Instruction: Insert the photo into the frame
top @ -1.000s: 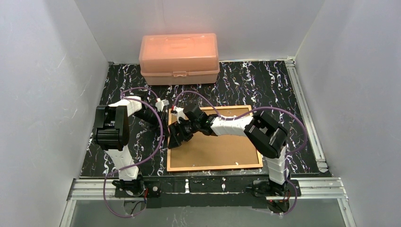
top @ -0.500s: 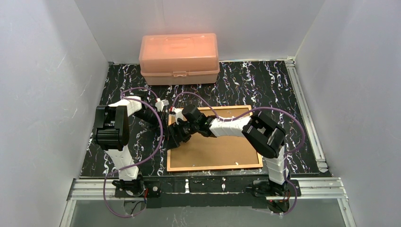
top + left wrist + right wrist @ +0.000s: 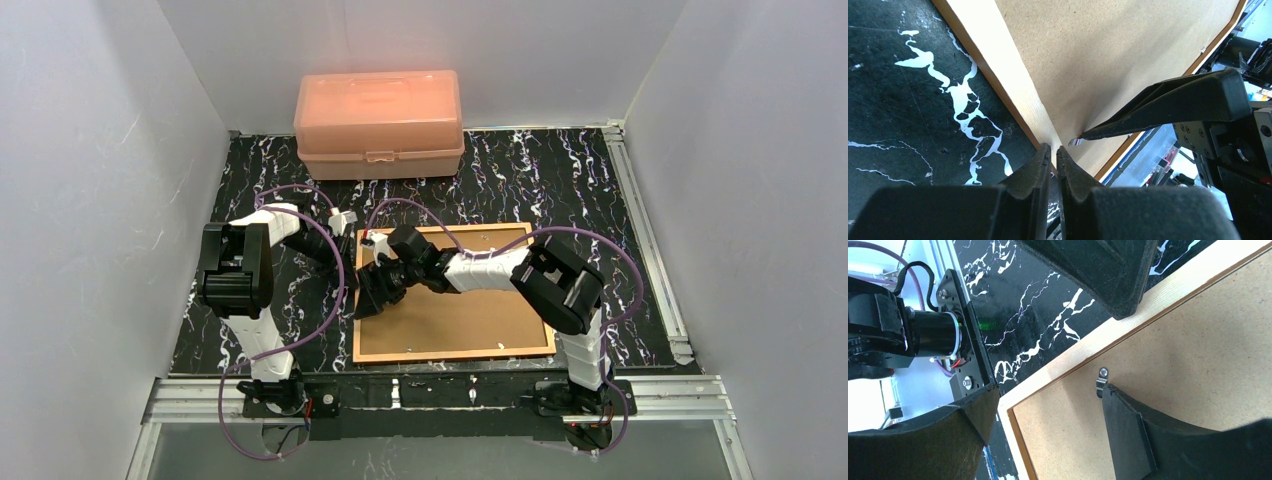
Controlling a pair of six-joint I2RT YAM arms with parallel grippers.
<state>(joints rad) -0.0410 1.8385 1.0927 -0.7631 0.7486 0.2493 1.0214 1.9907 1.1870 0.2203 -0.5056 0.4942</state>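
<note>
The frame (image 3: 455,353) lies flat on the marbled table (image 3: 560,180) just beyond my bases, right of centre. It is back side up, with the brown backing board (image 3: 470,315) filling it. I cannot see the photo in any view, so I cannot tell whether it already sits under the board or lies elsewhere.

Both my hands are at the frame's left side. My left gripper (image 3: 1053,150) has its jaws pressed together with nothing between them, and its tips are at the outer edge of the wooden border. My right gripper (image 3: 1048,392) reaches across the board with jaws spread. One fingertip touches a small metal clip (image 3: 1102,380) just inside the left border, and the other hangs over the table beyond that edge.

I judge this to be the clip step at the back of the frame. The next move calls for a small, careful push to turn that clip while my left tips steady the border against sliding.

Far off stands the pink box (image 3: 379,120), well apart.
</note>
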